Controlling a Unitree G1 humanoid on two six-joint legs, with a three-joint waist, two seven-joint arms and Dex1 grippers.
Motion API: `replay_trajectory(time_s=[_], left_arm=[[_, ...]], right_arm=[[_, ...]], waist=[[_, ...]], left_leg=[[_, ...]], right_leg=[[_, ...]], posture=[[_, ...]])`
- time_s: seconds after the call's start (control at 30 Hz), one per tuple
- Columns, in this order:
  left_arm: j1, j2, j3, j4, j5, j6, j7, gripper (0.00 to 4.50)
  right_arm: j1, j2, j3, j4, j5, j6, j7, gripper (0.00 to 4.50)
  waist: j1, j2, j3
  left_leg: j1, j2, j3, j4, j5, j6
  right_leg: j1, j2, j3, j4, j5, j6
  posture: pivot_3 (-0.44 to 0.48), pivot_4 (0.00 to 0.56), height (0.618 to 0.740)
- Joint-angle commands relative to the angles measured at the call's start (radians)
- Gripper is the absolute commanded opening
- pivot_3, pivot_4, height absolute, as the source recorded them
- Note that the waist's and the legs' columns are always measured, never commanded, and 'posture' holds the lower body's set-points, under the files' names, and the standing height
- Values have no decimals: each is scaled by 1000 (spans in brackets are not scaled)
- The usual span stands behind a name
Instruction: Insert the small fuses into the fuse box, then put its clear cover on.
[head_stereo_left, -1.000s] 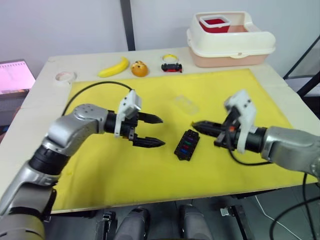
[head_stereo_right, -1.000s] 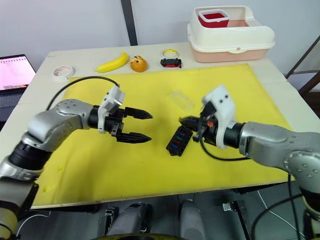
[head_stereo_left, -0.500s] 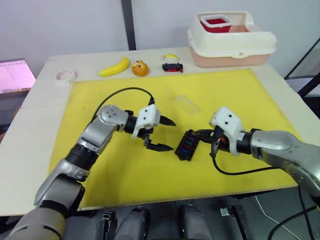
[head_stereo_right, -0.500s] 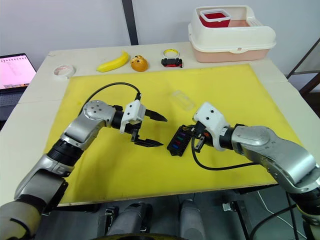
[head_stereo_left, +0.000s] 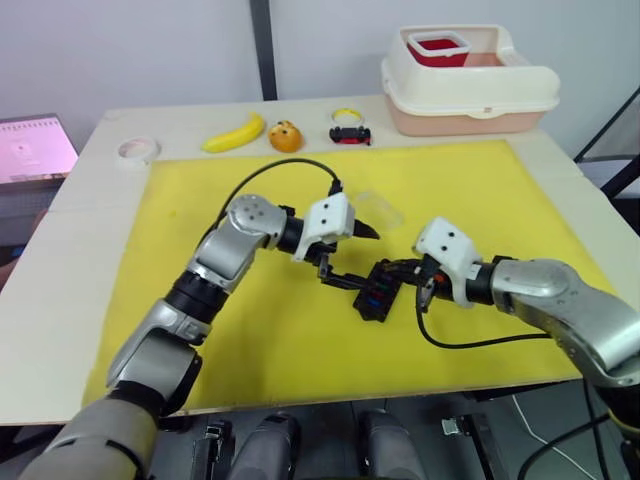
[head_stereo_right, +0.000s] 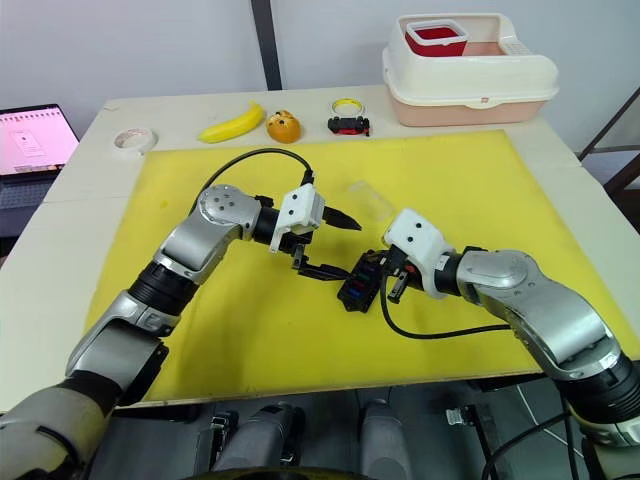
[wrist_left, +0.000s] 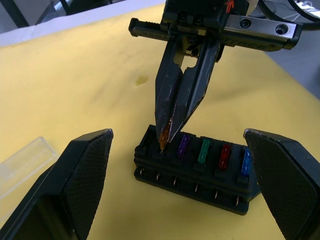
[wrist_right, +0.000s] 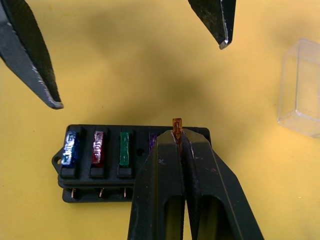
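matt black plastic fuse box (wrist_right: 135, 162), glossy transparent plastic clear cover (wrist_right: 302, 87), matt yellow mat (head_stereo_left: 250, 340).

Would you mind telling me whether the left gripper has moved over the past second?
Yes. The left gripper has moved toward the fuse box; its open fingers are now at the box's left side.

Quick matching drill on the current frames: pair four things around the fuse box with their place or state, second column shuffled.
Things:
1. right gripper
2. left gripper
3. clear cover
4. blue fuse

Place or state:
A. lying on the yellow mat, apart from the fuse box
B. seated in an end slot of the fuse box
C. shut on the orange fuse, over the fuse box
D. open, beside the fuse box, holding nothing

Pairs: 1-C, 2-D, 3-A, 4-B
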Motion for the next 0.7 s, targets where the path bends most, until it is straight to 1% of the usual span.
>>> replay_trajectory(time_s=[0.03, 0.23, 0.57, 0.7], left_arm=[[-31, -6, 24, -15, 10, 3, 1, 4422], [-30, 2, 20, -29, 27, 10, -11, 4422], [-14, 14, 3, -67, 45, 33, -22, 4422], [9, 41, 15, -118, 35, 47, -35, 4422]], right_arm=[[-2, 13, -22, 1, -31, -22, 25, 0], [4, 23, -31, 16, -63, -23, 51, 0], [-12, 19, -77, 5, -55, 11, 95, 0], [-23, 21, -76, 16, -61, 14, 112, 0]], waist=[[1, 0, 0], [1, 0, 0], [1, 0, 0], [1, 0, 0]], left_leg=[[0, 0, 0, 0, 0, 0], [0, 0, 0, 0, 0, 0], [0, 0, 0, 1, 0, 0], [0, 0, 0, 1, 0, 0]], right_leg=[[0, 0, 0, 0, 0, 0], [0, 0, 0, 0, 0, 0], [0, 0, 0, 1, 0, 0], [0, 0, 0, 1, 0, 0]], posture=[[0, 150, 740], [0, 150, 740], [0, 150, 740], [0, 150, 740]])
